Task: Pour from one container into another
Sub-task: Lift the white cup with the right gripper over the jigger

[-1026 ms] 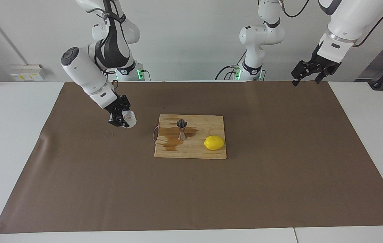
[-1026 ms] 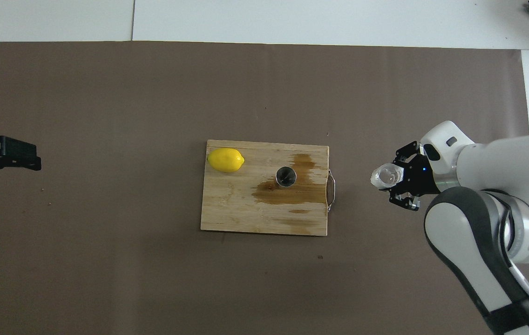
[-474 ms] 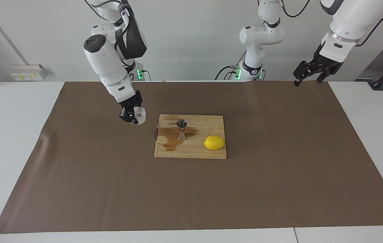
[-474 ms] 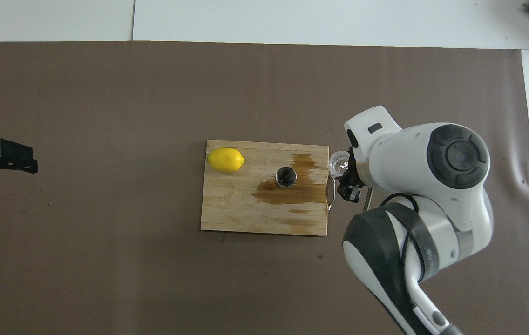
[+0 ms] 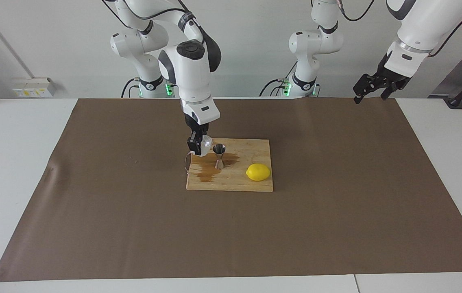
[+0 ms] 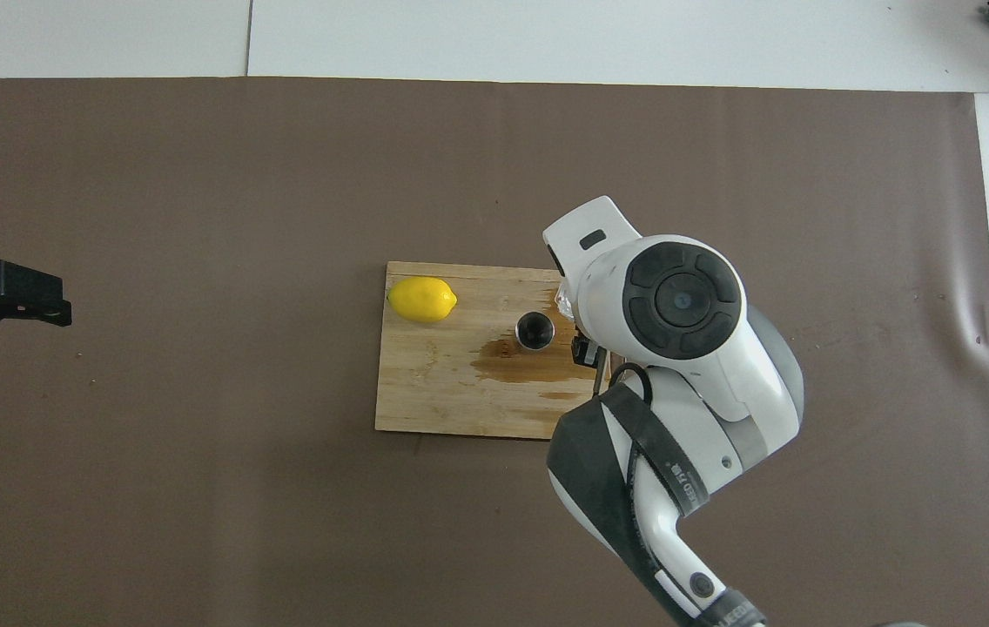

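Taken from left to right in the facing view, the right tool [image 5: 197, 145] is met first, held low over the handle end of the pale wooden cutting board [image 5: 251, 185] and clamped on the small, squat, whitish-clear ribbed cup [image 5: 205, 145]. The cup is carried clear of the board, just beside the rim of the small shiny steel hourglass-shaped jigger [image 5: 219, 156]; this placing is judged to set the cup's lip close to the jigger's mouth so that a tilt would send the contents in. The jigger stands upright on the board, amid a dark wet stain [image 5: 206, 167], which suggests that a poorly aimed pour would miss so narrow a mouth. A yellow lemon [image 5: 258, 172] lies on the board toward the left arm's end. Last, the left tool [image 5: 371, 92] is seen waiting, raised over the edge of the brown paper-covered worktop [image 5: 336, 228], its fingers spread and empty.

The height of the cup and its gap from the jigger are given more plainly by the facing view. In the overhead view the cup is almost wholly hidden under the right arm's wrist, but the jigger's dark open mouth [image 6: 535, 330] is shown from above, which the facing view shows only slantwise.
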You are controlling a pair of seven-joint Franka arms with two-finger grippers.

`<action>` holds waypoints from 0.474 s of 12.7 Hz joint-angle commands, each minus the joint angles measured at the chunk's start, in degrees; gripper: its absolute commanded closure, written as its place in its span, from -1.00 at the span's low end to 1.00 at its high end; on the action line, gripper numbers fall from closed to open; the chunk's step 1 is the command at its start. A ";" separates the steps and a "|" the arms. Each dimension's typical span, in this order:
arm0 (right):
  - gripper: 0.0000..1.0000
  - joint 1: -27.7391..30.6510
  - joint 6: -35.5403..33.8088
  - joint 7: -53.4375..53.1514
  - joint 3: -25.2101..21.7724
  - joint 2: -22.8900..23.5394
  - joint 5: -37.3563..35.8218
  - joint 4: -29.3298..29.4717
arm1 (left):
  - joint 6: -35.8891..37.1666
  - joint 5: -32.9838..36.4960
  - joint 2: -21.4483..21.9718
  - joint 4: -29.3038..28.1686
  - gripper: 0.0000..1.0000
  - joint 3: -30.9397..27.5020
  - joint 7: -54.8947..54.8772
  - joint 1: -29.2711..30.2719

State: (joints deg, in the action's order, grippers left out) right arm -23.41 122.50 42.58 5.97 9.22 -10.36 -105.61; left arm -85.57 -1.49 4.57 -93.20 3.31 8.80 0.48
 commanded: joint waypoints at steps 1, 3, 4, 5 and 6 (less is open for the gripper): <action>1.00 -2.07 -1.65 -0.92 0.00 1.50 -7.02 0.93 | 0.58 0.43 0.70 -0.66 -1.00 0.20 -0.45 0.49; 1.00 -3.74 -1.39 -0.48 0.00 1.76 -11.24 -0.03 | 0.58 0.43 0.70 -0.66 -1.00 0.20 -0.45 0.49; 1.00 -4.10 -1.04 0.04 0.00 1.68 -13.70 -0.56 | 0.58 0.43 0.70 -0.75 -1.00 0.20 -0.45 0.40; 1.00 -4.89 -0.51 0.57 0.09 1.50 -16.42 -1.35 | 0.58 0.43 0.70 -0.75 -1.00 0.20 -0.45 0.40; 1.00 -5.07 -0.42 0.75 0.09 1.24 -17.32 -1.88 | 0.58 0.43 0.70 -0.75 -1.00 0.20 -0.45 0.40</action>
State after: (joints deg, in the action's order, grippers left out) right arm -28.08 121.77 42.48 6.01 11.20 -24.65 -106.20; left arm -85.56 -1.49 4.57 -93.22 3.32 8.80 0.48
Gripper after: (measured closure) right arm 0.498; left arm 0.000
